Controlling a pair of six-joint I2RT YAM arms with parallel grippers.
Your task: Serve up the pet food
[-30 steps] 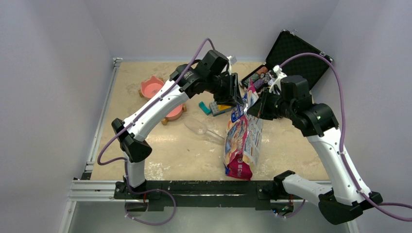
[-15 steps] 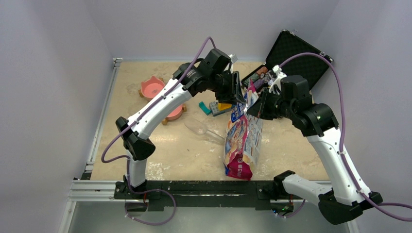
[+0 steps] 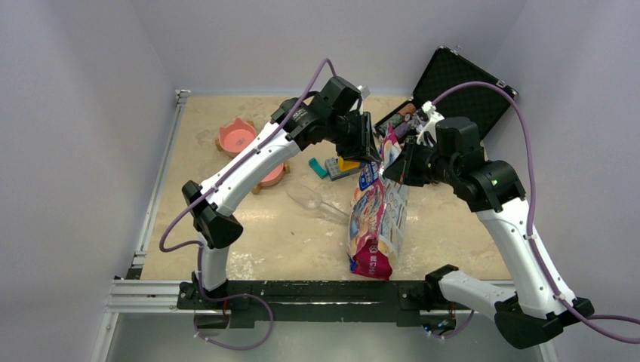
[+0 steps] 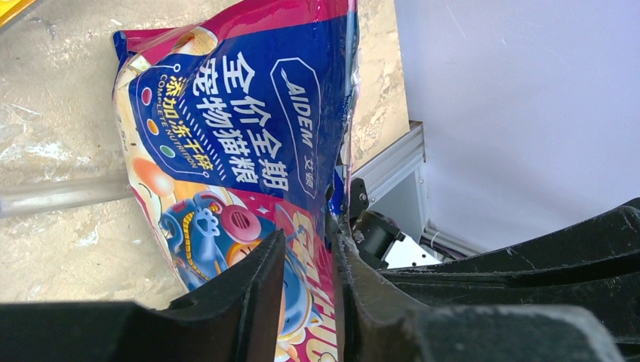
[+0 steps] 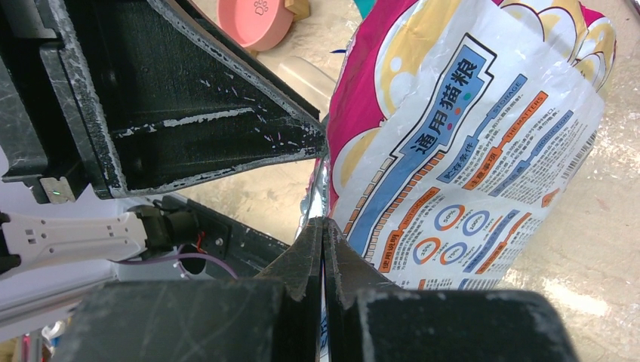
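The pink-and-blue pet food bag (image 3: 376, 219) stands upright at mid-table. No kibble shows; it is hidden inside the bag. My right gripper (image 3: 389, 172) is shut on the bag's top edge; in the right wrist view its jaws (image 5: 324, 226) meet on the thin foil rim beside the bag's printed back (image 5: 468, 136). My left gripper (image 3: 375, 154) is at the bag's top from the left. In the left wrist view it (image 4: 308, 249) stands narrowly open, with the bag's front (image 4: 234, 128) showing through the gap.
Two pink pet bowls (image 3: 236, 137) (image 3: 273, 175) sit at the left. A clear plastic scoop (image 3: 311, 197) lies left of the bag. Small teal and yellow blocks (image 3: 336, 166) lie behind it. An open black case (image 3: 453, 90) with poker chips (image 3: 404, 119) stands at the back right.
My left arm has shifted a little to the right, and its gripper has closed further at the bag's top. The right gripper and the bag have stayed put.
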